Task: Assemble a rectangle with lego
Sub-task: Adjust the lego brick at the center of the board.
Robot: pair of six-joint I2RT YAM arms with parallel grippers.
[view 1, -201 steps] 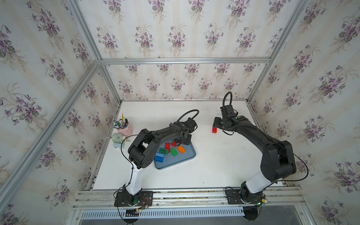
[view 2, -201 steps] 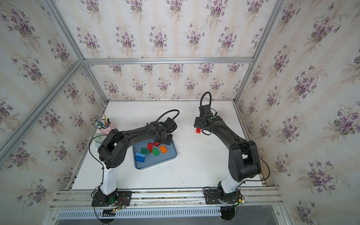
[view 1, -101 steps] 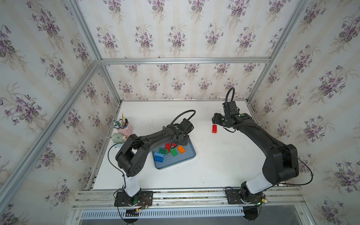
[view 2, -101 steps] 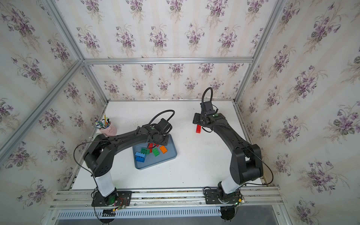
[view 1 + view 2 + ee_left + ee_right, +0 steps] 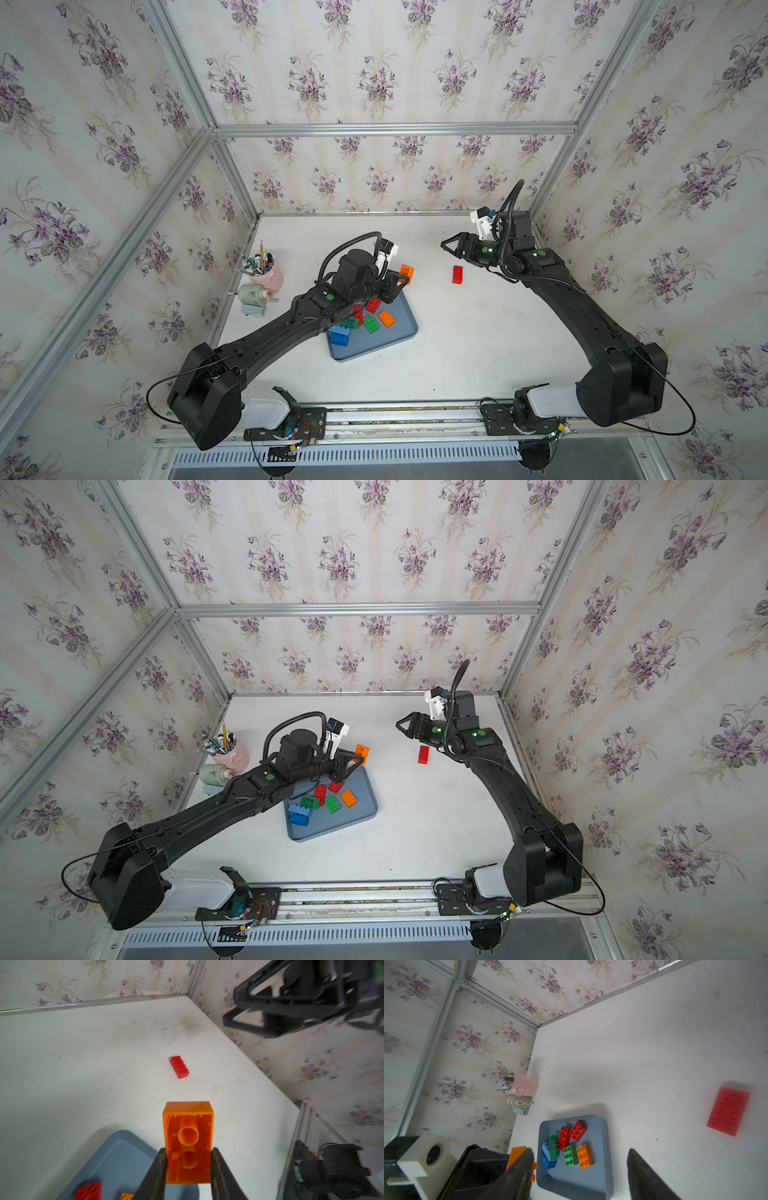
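Observation:
An orange lego brick (image 5: 188,1140) is clamped between the fingers of my left gripper (image 5: 188,1151), underside toward the wrist camera. It hangs just past the far corner of the tray in both top views (image 5: 406,272) (image 5: 362,753). A red brick (image 5: 457,274) (image 5: 179,1067) lies flat on the white table, studs up. My right gripper (image 5: 446,245) (image 5: 580,1150) hovers open and empty, above and just behind that red brick (image 5: 728,1111). Red (image 5: 372,305), orange (image 5: 387,318), green (image 5: 370,324) and blue (image 5: 339,336) bricks lie in the grey-blue tray (image 5: 374,345).
A pink pen cup (image 5: 270,274) and a small pale green gadget (image 5: 253,295) stand at the table's left edge. Flowered walls with metal rails enclose the table on three sides. The left arm stretches over the tray's left side.
My left gripper shut on the orange brick and lifted it off the tray toward the far corner. My right gripper drew back from the red brick, which stays on the table.

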